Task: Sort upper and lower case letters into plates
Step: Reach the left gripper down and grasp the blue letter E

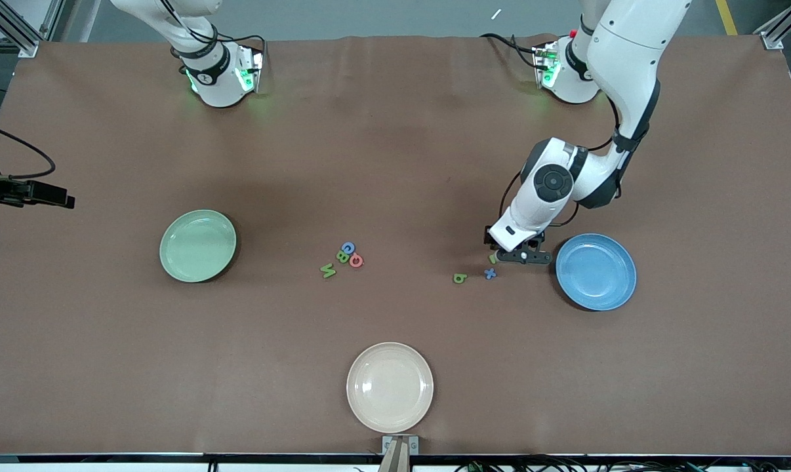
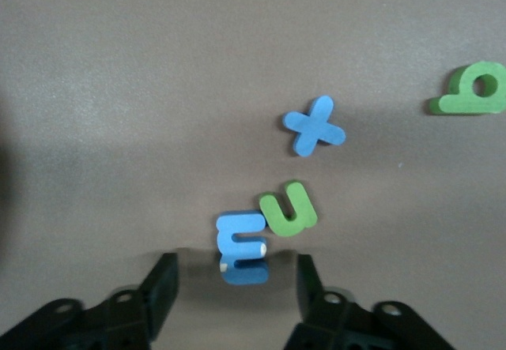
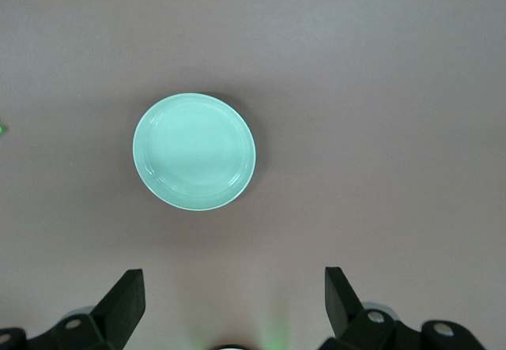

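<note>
Cream plate (image 1: 389, 387): nearest the front camera, at about 6 o'clock from the central letters. Not part of the sort.

Letters, eight in all, tiny and chunky, all on the table; none in a plate yet.
- Central cluster (image 1: 344, 258): three packed together (green, blue, pinkish-red), plus a green one at about 8 o'clock just beside them. The cluster lies at 3 o'clock from the mint plate (image 1: 197, 246), well apart from it.
- Second group, at 9 o'clock from the blue plate (image 1: 595, 271): green b (image 2: 472, 91), blue x (image 2: 314, 126), green u (image 2: 288, 209), blue m (image 2: 243, 247). The u touches the m's corner; x and b lie apart.

Left gripper (image 2: 235, 287): low over the second group, jaws apart, the blue m between them and not yet clamped.

Step in hand, my reading: pick the m.
- Come down straight and keep the m centred between the jaws, so neither finger snags the u resting against it.
- Close on the m's flat sides.
- The piece is small and light, so an off-centre squeeze may flip it or drag the u along.
- Lift, then carry to a plate; the blue one is near.

Right gripper (image 3: 233, 306): moving high up at the left edge of the table, well to the left of the mint plate, jaws apart, empty.
</note>
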`<state>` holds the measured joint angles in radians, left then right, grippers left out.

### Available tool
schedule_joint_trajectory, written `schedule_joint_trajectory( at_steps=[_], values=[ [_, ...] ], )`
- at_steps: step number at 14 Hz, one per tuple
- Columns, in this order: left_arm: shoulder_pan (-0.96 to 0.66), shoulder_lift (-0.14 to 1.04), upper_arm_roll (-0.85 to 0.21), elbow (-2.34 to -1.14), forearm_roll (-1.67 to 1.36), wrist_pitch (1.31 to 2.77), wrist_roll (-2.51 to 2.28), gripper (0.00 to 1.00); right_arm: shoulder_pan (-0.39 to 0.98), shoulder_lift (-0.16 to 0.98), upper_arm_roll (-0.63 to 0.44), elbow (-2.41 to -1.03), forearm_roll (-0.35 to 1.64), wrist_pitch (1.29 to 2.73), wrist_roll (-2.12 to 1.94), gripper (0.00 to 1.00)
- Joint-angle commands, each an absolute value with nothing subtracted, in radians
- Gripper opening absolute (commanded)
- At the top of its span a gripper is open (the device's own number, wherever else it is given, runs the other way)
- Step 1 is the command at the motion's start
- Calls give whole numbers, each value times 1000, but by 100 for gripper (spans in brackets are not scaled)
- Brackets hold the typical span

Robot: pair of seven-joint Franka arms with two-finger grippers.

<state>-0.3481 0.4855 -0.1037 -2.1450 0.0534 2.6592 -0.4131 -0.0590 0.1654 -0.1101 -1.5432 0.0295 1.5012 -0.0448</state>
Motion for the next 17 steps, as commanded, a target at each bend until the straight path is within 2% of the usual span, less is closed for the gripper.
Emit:
schedule_joint_trajectory(
  at_steps=[1, 3, 5, 7, 11, 13, 15, 17],
  values=[
    [-350, 509, -100, -2126, 74, 2666, -423, 61, -45, 160, -97, -1532, 118, 1482, 165, 100],
    [-348, 511, -100, -2126, 74, 2668, -425, 54, 7, 160, -98, -1548, 137, 1503, 228, 100],
    [-348, 511, -100, -2120, 74, 2668, -425, 47, 46, 161, -97, -1603, 138, 1595, 348, 100],
    [-348, 512, -100, -2112, 74, 2668, -425, 35, 101, 169, -97, -1640, 140, 1659, 444, 100],
    [-347, 522, -100, -2096, 72, 2668, -458, 12, 244, 260, -98, -1644, 140, 1767, 734, 100],
    [-345, 512, -100, -2094, 74, 2663, -474, 9, 297, 325, -97, -1643, 140, 1851, 849, 100],
    [-339, 450, -100, -2114, 74, 2631, -472, 9, 362, 405, -97, -1637, 141, 1954, 978, 100],
    [-299, 361, -104, -2125, 74, 2507, -465, 9, 414, 477, -97, -1635, 141, 2046, 1102, 100]
  ],
)
